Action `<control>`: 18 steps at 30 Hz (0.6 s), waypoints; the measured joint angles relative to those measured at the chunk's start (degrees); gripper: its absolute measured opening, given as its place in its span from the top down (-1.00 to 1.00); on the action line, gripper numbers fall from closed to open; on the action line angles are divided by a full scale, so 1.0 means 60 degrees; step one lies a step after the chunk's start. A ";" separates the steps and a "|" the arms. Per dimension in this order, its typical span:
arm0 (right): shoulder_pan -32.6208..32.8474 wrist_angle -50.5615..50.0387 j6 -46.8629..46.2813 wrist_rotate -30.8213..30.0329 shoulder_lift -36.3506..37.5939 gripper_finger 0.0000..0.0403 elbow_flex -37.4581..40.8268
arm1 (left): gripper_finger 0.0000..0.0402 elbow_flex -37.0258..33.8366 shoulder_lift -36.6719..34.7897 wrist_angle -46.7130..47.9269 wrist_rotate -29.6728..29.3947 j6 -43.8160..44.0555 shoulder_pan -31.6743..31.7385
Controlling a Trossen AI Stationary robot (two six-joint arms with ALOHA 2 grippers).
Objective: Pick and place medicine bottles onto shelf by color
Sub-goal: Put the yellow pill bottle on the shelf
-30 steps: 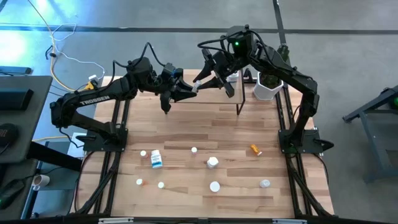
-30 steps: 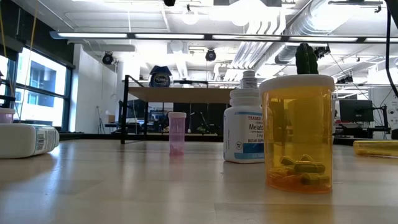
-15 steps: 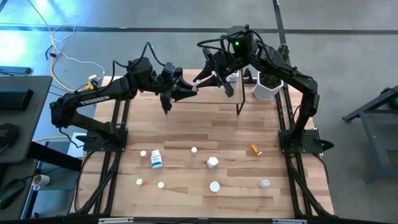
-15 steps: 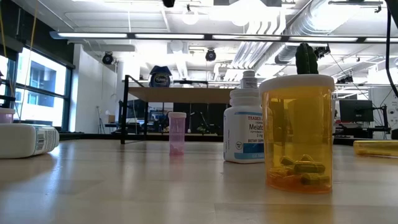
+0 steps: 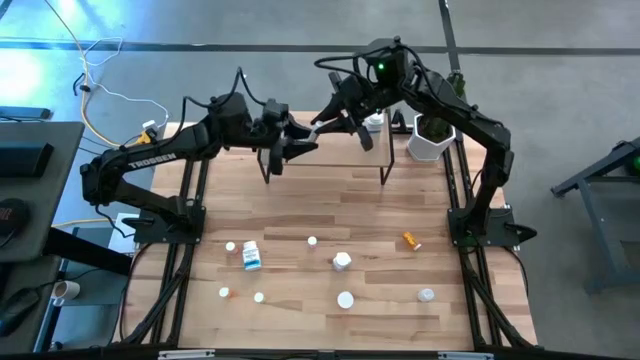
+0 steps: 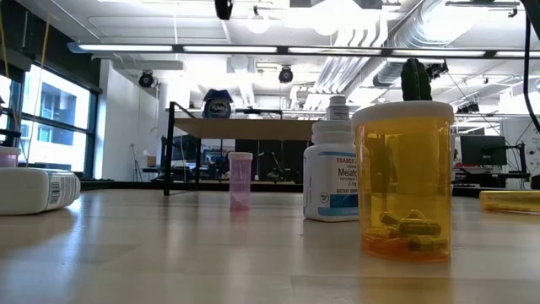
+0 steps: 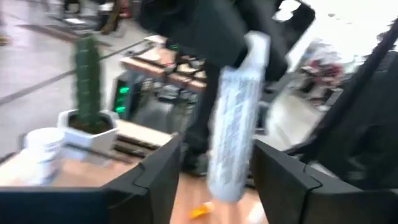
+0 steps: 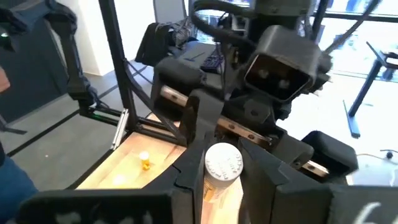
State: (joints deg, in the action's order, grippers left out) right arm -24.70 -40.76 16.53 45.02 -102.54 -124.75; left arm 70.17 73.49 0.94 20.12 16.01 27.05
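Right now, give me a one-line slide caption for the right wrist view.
Right gripper shut on a white-capped bottle, facing the left gripper during a mid-air handover.

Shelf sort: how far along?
Early. Done: a blue-lidded jar stands on the shelf. In hand: right hand shut on a white-capped vial above the shelf, left hand open around it. Left: about nine bottles on the table, including an orange one.

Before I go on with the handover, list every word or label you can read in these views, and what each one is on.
"TROSSEN": left arm, high view.
"TRADER" and "Melat…", cut off by the orange bottle: white bottle, low view.
Barcode label on the lying white bottle: unreadable.
Blue-labelled bottle: too small.
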 joint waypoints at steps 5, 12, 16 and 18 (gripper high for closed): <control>-0.0433 -0.0128 -0.0007 -0.0388 0.0004 0.68 0.0000 | -0.07 0.0001 0.0000 0.0419 -0.0767 -0.0502 0.0000; -0.1201 -0.0135 -0.0033 -0.1145 0.0011 0.68 0.0000 | -0.11 -0.0002 -0.0020 0.0468 -0.1549 -0.0703 0.0178; -0.1553 -0.0129 -0.0024 -0.2261 0.0011 0.68 0.0000 | -0.11 -0.0001 -0.0044 0.0462 -0.1547 -0.0703 0.0513; -0.1645 -0.0129 -0.0011 -0.2975 0.0011 0.68 0.0000 | -0.11 -0.0001 -0.0044 0.0462 -0.1553 -0.0707 0.0737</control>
State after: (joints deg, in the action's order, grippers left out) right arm -34.57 -41.54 16.47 27.17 -102.48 -124.75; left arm 70.16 73.23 3.70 10.80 11.77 31.47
